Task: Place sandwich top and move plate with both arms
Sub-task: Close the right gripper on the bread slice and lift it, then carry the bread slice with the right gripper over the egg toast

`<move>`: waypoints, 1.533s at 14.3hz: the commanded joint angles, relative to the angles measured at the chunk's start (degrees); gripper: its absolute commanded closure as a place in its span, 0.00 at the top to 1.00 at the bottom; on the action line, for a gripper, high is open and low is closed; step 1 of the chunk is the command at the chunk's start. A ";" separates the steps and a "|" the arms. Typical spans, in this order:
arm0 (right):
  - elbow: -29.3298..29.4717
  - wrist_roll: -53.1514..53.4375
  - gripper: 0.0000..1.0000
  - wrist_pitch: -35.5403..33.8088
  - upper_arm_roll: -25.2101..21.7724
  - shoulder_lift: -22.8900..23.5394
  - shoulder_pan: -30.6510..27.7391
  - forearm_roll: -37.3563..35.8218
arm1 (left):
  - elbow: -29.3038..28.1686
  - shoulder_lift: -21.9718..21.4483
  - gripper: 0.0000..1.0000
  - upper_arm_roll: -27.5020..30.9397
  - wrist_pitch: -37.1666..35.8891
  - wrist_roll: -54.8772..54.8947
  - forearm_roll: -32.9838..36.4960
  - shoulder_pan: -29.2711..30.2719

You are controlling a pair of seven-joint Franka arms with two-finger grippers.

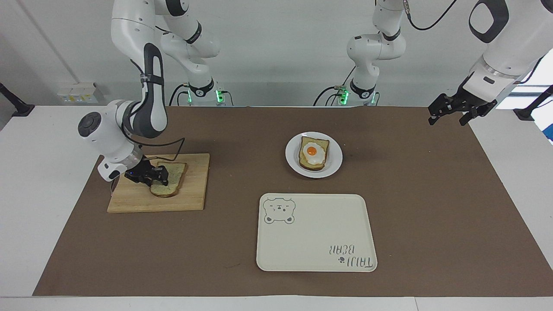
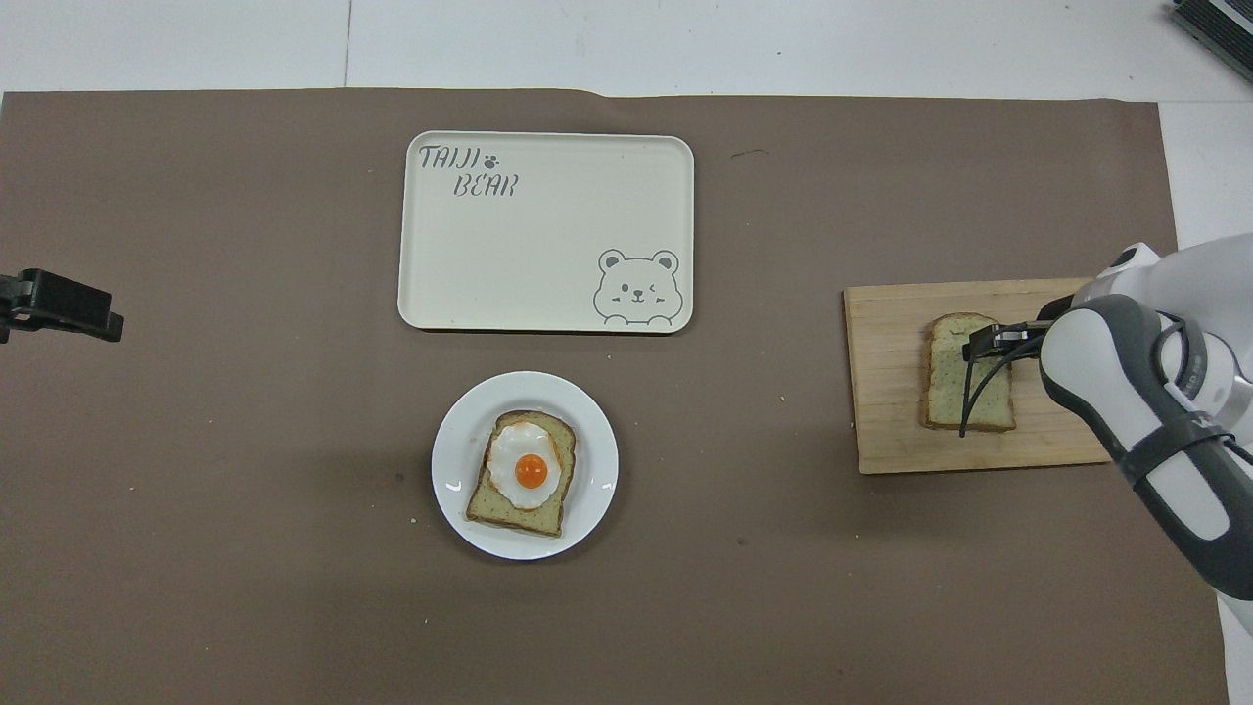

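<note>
The sandwich top (image 1: 169, 179) lies on a wooden cutting board (image 1: 190, 190) at left of centre in the facing view. The right claw (image 1: 158, 176) is down at the slice's edge; I cannot tell whether it grips it. The plate (image 1: 333, 166), just above centre, carries a bread slice with a fried egg (image 1: 313, 154); below it lies a cream bear-printed tray (image 1: 315, 233) on the desk (image 1: 432, 207). The left claw (image 1: 447, 115) waits open at the upper right.
</note>
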 commanded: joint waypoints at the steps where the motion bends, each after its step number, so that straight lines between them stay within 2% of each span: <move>1: 0.01 -2.10 0.00 0.81 0.42 0.51 -0.81 1.79 | -1.05 -1.25 1.00 0.03 -0.52 -0.77 0.96 -0.19; 6: 1.24 -1.93 0.00 -0.42 0.42 0.08 -0.55 1.79 | -1.05 -1.25 1.00 0.03 -0.52 -0.77 0.96 -0.19; 18: 10.28 -1.49 0.00 -18.16 0.95 -4.41 0.24 2.14 | -1.05 -1.25 1.00 0.03 -0.52 -0.77 0.96 -0.19; 22: 11.00 -1.58 0.00 -20.54 0.95 -4.76 0.24 6.79 | -1.05 -1.25 1.00 0.03 -0.52 -0.77 0.96 -0.19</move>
